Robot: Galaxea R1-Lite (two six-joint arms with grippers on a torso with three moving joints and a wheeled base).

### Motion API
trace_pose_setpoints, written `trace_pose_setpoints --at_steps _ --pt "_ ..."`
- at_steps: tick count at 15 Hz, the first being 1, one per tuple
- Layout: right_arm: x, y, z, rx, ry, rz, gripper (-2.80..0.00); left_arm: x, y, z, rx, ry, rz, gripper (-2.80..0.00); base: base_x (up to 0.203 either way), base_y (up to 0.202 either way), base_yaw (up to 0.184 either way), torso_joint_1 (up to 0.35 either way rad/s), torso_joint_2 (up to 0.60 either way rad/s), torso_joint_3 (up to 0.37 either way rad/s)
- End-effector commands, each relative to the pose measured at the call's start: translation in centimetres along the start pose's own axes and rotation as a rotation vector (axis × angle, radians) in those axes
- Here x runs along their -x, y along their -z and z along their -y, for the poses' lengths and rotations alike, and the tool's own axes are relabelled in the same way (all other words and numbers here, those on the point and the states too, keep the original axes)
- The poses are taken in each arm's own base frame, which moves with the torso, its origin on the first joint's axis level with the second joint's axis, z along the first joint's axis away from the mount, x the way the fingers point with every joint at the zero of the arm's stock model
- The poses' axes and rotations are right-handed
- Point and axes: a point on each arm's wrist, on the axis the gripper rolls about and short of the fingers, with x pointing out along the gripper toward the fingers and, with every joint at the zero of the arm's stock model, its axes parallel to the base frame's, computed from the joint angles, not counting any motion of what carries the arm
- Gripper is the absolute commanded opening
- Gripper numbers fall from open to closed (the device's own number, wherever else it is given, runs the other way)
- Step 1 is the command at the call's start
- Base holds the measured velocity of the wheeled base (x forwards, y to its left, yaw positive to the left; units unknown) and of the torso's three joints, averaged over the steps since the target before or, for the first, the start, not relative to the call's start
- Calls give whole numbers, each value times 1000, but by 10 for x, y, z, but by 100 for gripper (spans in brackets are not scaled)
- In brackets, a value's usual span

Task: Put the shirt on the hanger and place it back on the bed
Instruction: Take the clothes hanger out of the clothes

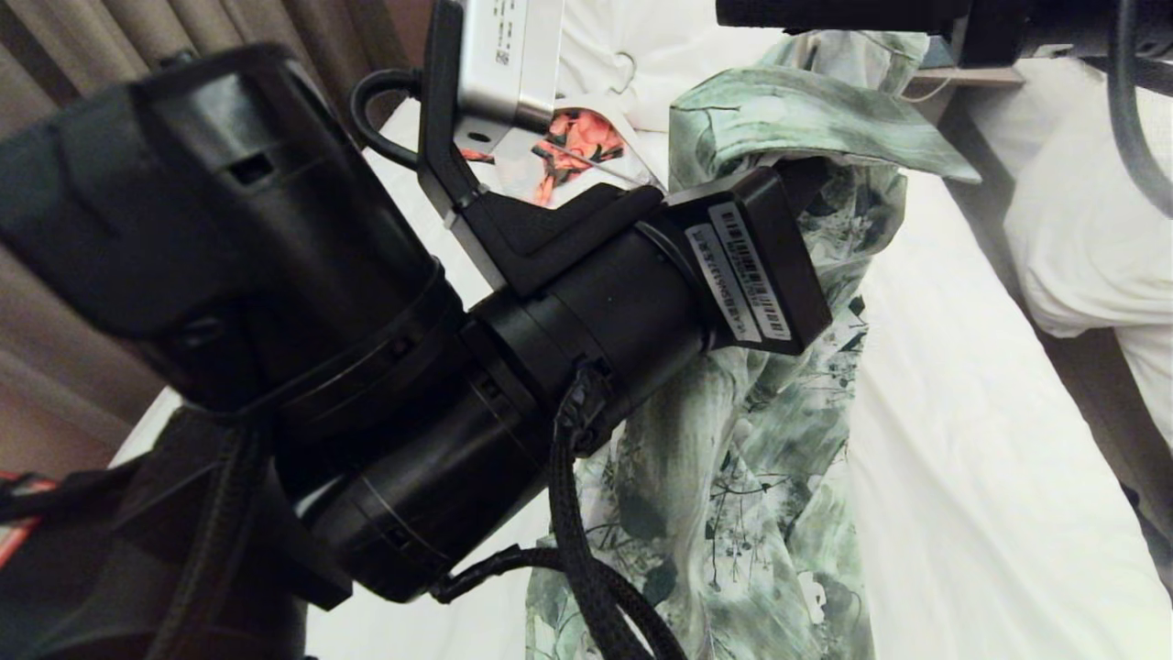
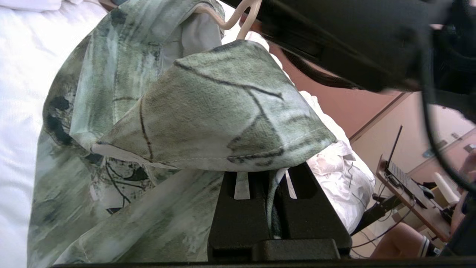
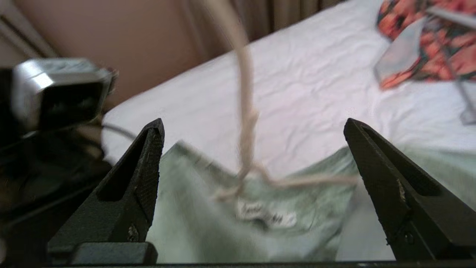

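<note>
The left gripper (image 2: 273,208) is pinched shut on a fold of the shirt (image 1: 779,431), holding the green-and-white cloth up above the bed (image 1: 962,477) so that it hangs down toward the near edge of the sheet; the collar flap drapes over the fingers in the left wrist view; the cream hanger (image 3: 245,149) appears threaded into the neck, its slim hook rising out of the collar and one shoulder wire running sideways under the fabric near the label; the right gripper (image 3: 253,160) has its jaws spread wide on either side of the hook stem, touching neither hook nor cloth as far as can be seen; the step in hand looks like taking hold of the hook; to do it well the right fingers should close squarely on the stem just above the collar, not on cloth, while the left keeps its pinch until the hanger bears the weight; the orange-red garment (image 1: 577,137) lies farther up the bed, to the left, and should be left alone
</note>
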Motion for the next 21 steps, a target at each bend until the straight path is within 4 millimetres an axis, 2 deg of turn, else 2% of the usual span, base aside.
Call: trace_pose_setpoints --at_steps 1,2,3,21 --pt "-10 5 1 -2 5 -5 0 2 -4 1 2 3 12 -280 0 0 0 0 0 0" --pt "-11 4 0 0 20 -4 0 3 -5 1 2 4 10 -280 0 0 0 0 0 0" --pt "-12 4 -1 -2 21 -5 -280 4 -6 1 1 3 3 -280 0 0 0 0 0 0" --pt "-7 -1 -1 1 89 6 -280 19 -25 5 -16 26 -79 -280 0 0 0 0 0 0"
